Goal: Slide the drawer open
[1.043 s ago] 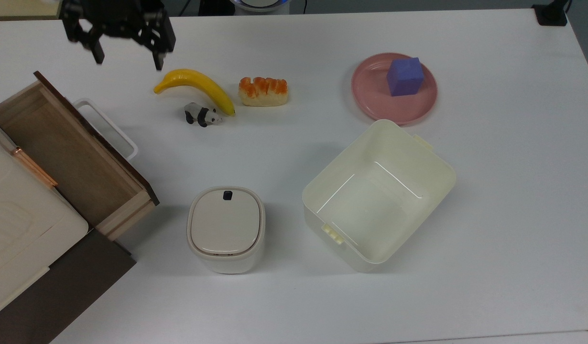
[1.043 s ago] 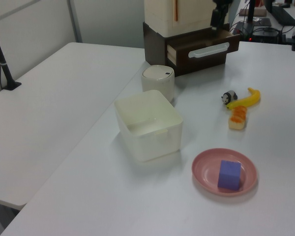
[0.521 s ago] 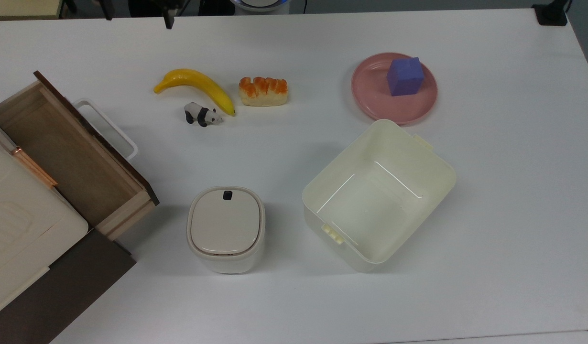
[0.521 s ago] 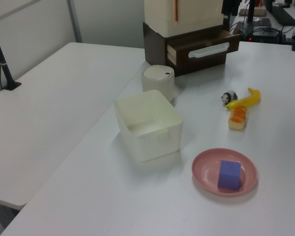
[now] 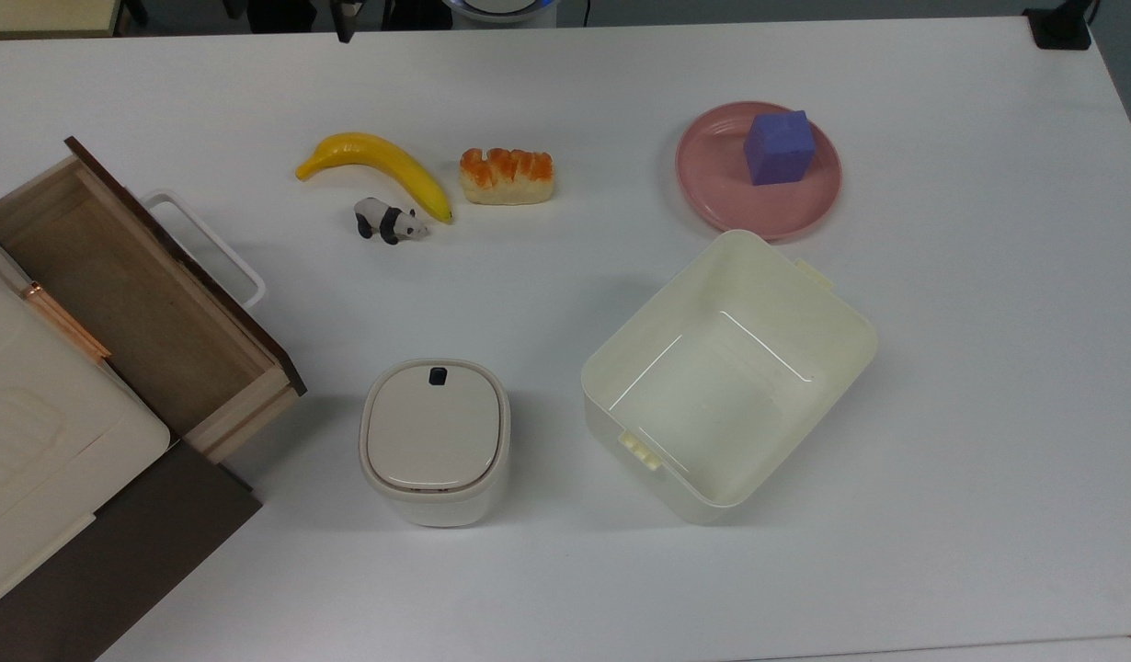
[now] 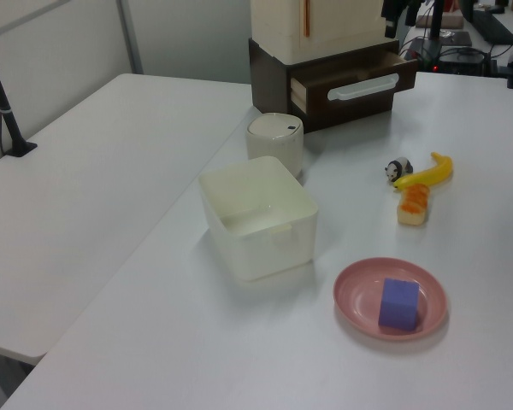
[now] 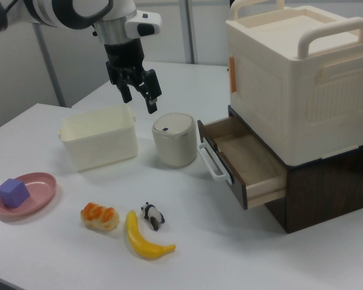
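While the drawer (image 7: 245,158) already stands pulled out of its dark cabinet, the gripper (image 7: 140,95) hangs high and well apart from it, fingers spread and empty.

Nearest in the right view, the banana (image 7: 143,238), panda figure (image 7: 152,216) and bread piece (image 7: 99,217) lie on the table (image 7: 60,260), just off the drawer's white loop handle (image 7: 213,162); a low swing back toward that handle could knock them aside. Further in, the lidded white bin (image 7: 175,139) stands close beside the drawer front, so a careless descent could tip it. Farther still, the open cream bin (image 7: 99,137) sits well away from the gripper. Pulling harder on a drawer this far out might drag it off its runners or shift the cream box (image 7: 296,72) stacked on top.
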